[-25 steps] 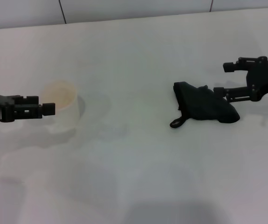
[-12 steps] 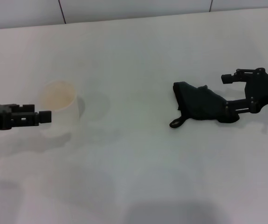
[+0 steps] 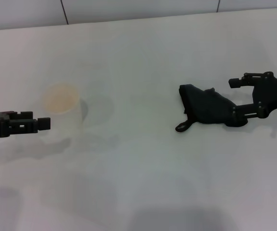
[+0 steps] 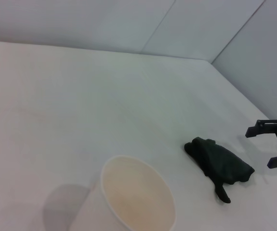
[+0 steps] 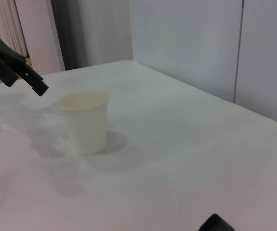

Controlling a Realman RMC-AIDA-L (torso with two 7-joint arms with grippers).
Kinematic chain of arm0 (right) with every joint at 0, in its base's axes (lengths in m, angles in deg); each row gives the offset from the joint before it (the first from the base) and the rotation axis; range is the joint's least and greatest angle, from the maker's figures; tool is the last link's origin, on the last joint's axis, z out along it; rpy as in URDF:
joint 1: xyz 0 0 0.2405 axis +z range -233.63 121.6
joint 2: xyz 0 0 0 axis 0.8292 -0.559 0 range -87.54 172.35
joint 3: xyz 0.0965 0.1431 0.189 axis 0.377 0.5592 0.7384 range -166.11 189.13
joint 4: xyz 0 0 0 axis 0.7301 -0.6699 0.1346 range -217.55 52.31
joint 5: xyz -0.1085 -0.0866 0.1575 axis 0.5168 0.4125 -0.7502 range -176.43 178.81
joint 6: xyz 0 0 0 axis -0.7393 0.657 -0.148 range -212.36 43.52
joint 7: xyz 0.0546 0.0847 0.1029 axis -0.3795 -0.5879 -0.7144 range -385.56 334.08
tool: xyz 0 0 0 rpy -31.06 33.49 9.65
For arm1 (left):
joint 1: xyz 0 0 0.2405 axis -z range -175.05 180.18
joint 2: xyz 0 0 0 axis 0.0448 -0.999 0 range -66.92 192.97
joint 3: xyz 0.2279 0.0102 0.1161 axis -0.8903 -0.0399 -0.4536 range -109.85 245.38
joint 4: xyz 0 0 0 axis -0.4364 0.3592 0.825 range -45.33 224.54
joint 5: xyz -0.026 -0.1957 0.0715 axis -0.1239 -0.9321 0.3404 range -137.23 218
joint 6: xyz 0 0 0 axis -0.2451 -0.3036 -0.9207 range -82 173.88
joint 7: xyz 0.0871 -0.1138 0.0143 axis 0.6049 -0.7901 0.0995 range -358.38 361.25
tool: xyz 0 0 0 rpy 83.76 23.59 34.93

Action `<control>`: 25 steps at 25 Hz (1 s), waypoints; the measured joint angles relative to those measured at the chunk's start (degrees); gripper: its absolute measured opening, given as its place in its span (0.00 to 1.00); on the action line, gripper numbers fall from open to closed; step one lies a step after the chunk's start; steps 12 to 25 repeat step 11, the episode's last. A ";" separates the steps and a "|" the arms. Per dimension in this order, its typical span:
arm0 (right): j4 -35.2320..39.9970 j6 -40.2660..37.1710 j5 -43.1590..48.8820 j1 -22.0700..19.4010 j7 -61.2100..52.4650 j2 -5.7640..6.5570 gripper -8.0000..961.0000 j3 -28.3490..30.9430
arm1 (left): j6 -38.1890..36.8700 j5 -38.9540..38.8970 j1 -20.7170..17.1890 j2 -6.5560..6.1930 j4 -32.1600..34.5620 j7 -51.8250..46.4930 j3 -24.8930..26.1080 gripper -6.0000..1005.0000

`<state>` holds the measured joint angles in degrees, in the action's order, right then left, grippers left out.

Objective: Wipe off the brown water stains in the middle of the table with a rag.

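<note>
The rag (image 3: 209, 111) lies in a black lumpy bunch on the white table (image 3: 143, 57), right of centre in the head view, its small loop tag (image 3: 182, 126) at the near left edge; the right gripper (image 3: 233, 97) is at the rag's right end, its fingers spread wide apart; the nearer finger (image 3: 242, 115) hovers above the cloth's right edge, while the farther finger (image 3: 242, 80) stands clear behind the rag; the left wrist view shows the same gripper (image 4: 268, 147) open just beside the rag (image 4: 221, 163).

On the left side of the table stands an upright white translucent cup (image 3: 63, 114), faintly orange-tinted inside; the left gripper (image 3: 43, 123) hangs just beside it, toward the table's left edge, and its fingers are apart; the right wrist view shows the cup (image 5: 84, 122) with a dark arm part near it.

No brown stain can be made out on the bare surface between cup and rag.
</note>
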<state>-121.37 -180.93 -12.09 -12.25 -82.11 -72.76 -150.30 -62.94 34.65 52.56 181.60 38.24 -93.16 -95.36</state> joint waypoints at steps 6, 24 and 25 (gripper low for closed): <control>0.00 0.11 0.67 0.08 0.61 0.06 0.86 -0.05 | 0.00 0.52 0.42 -0.11 0.04 -0.14 0.00 0.88; 0.28 0.35 0.93 0.01 1.23 -0.07 0.86 0.02 | 0.58 0.56 0.28 -0.03 0.07 -0.19 0.00 0.88; 0.28 0.35 0.93 0.01 1.23 -0.07 0.86 0.02 | 0.58 0.56 0.28 -0.03 0.07 -0.19 0.00 0.88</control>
